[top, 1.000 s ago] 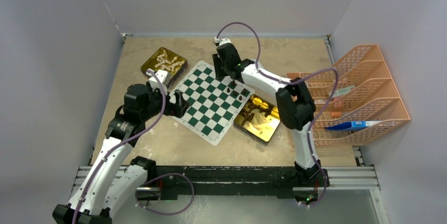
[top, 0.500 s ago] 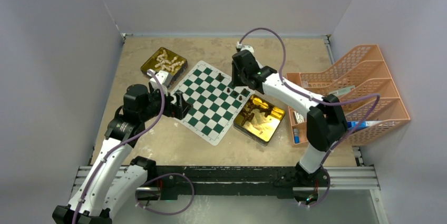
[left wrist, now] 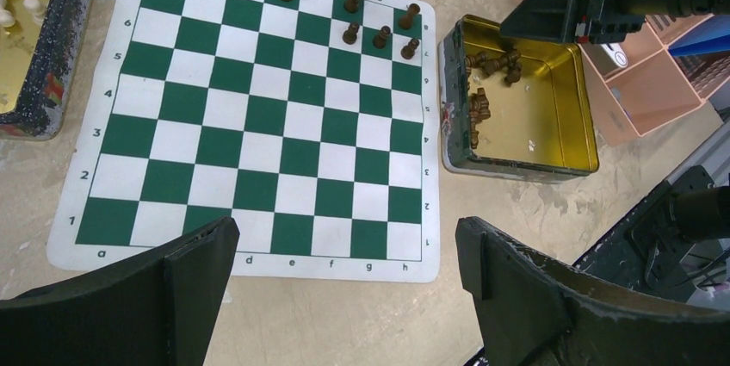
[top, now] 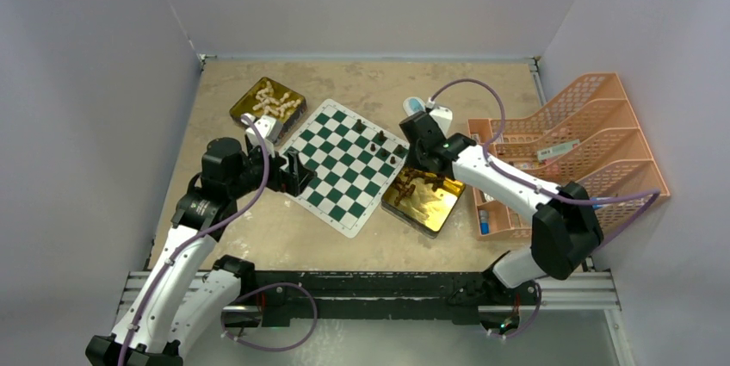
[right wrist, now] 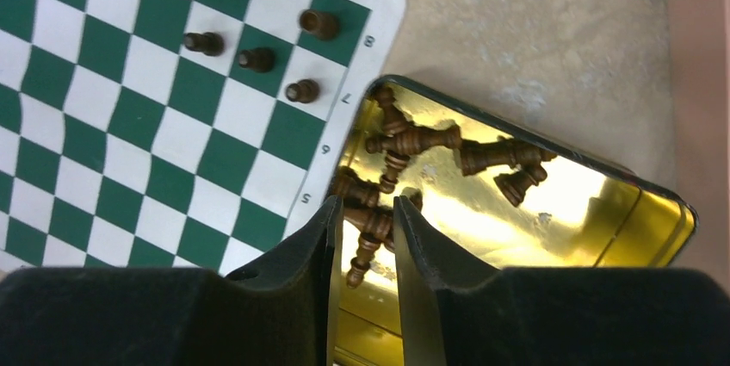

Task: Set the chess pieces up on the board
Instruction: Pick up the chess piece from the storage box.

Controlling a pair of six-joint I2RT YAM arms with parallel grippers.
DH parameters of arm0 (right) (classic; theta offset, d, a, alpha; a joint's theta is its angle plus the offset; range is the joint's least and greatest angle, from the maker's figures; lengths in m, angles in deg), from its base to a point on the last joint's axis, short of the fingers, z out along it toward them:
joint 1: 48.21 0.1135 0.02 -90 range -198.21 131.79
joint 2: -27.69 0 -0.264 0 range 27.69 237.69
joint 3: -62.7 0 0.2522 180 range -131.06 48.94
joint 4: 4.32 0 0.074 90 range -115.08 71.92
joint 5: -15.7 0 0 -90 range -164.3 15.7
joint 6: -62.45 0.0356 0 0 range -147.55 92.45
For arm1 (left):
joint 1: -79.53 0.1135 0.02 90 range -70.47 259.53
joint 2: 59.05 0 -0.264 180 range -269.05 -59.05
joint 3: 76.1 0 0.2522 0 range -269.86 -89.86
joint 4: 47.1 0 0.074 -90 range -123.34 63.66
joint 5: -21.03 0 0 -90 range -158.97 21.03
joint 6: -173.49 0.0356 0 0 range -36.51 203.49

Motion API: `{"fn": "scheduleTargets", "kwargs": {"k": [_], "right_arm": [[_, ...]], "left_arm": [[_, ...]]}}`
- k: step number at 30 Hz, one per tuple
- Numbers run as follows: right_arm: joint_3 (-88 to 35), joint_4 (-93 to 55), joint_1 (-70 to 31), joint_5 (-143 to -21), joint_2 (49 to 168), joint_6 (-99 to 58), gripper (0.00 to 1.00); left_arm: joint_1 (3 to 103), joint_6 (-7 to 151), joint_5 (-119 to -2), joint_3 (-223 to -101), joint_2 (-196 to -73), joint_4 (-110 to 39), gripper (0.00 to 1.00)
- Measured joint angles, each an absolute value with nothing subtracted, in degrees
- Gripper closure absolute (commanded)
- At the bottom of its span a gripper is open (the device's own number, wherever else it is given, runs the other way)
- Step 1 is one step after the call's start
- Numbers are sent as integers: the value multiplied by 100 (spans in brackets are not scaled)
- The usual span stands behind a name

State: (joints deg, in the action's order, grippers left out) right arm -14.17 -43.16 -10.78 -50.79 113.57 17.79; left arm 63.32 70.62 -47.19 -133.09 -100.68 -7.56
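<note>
We are holding left arm [top: 191, 215] bent, left gripper [left wrist: 344, 237] gaping wide, right arm [top: 504, 183] reaching forward, right gripper [right wrist: 368, 207] pointing down, jaws barely apart

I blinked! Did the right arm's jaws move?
Yes. The right arm swung its jaws from the far edge of the board to over the gold tin.

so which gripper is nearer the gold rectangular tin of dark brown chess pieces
Right. The right gripper hangs over that tin; the left gripper sits across the green-and-white board from it.
</note>
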Motion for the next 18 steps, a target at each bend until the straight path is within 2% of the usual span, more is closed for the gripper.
{"fn": "scheduleTargets", "kwargs": {"k": [18], "right_arm": [[-449, -4401, -1078, -5374, 11366, 3370, 69]], "left_arm": [[6332, 7062, -4605, -13306, -10063, -761, 3]]}}
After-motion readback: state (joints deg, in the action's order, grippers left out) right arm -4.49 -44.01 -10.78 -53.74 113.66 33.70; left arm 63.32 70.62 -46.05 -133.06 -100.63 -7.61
